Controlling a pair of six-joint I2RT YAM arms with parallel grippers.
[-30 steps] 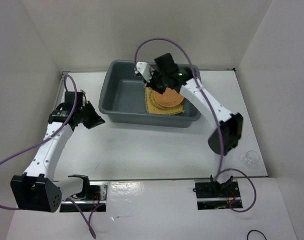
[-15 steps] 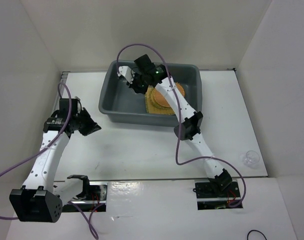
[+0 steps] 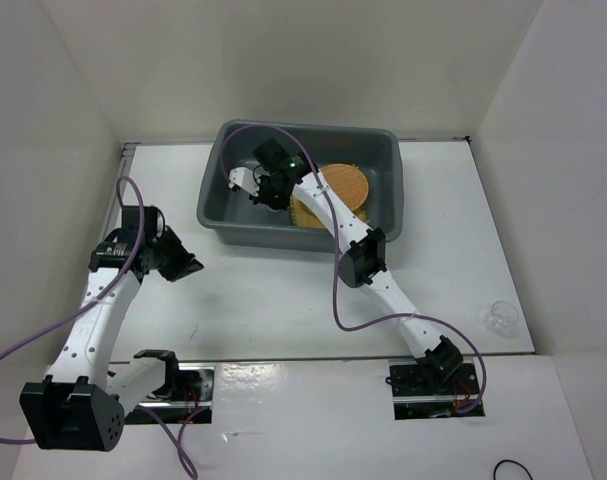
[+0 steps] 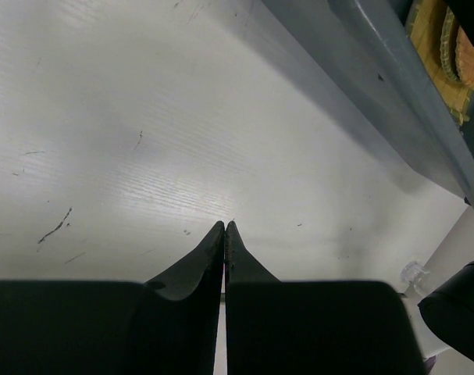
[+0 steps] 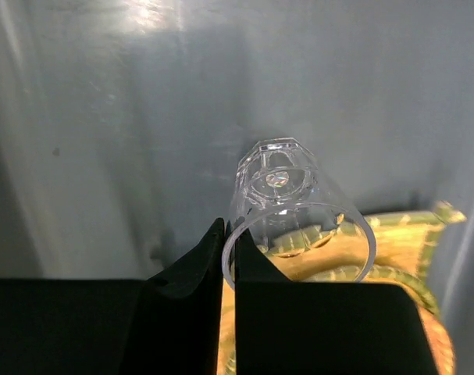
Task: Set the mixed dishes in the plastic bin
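At the 12 o'clock end of the white table [image 3: 283, 300], in the view from above, sits the big grey bin [image 3: 301, 238]. The right arm stretches a long way over the bin's near wall and dips inside. The right gripper [image 3: 245, 182] hangs in the 9 o'clock half of the bin, over the bare grey floor.

The right wrist camera shows its two black fingers [image 5: 182, 273] squeezed together on a clear cup [image 5: 299, 207]. The thin wall at the cup's rim is pinched between the tips. The open mouth faces the camera and the cup's bottom points at the bin floor. I cannot tell if the cup touches the floor.

The 3 o'clock half of the bin holds the yellow mat [image 3: 305, 212], lying flat. The orange disc [image 3: 345, 185] rests on top of it. The cup is just beside one edge of the mat.

The left gripper [image 3: 183, 266] is out at 9 o'clock on the table, outside the bin and near its left corner. It hangs over bare table. Its two fingers [image 4: 197, 258] are pressed tight against each other.

A second clear cup [image 3: 501, 317] stands at 4 o'clock, close to the table's right edge and well apart from the bin. Its mouth faces up.
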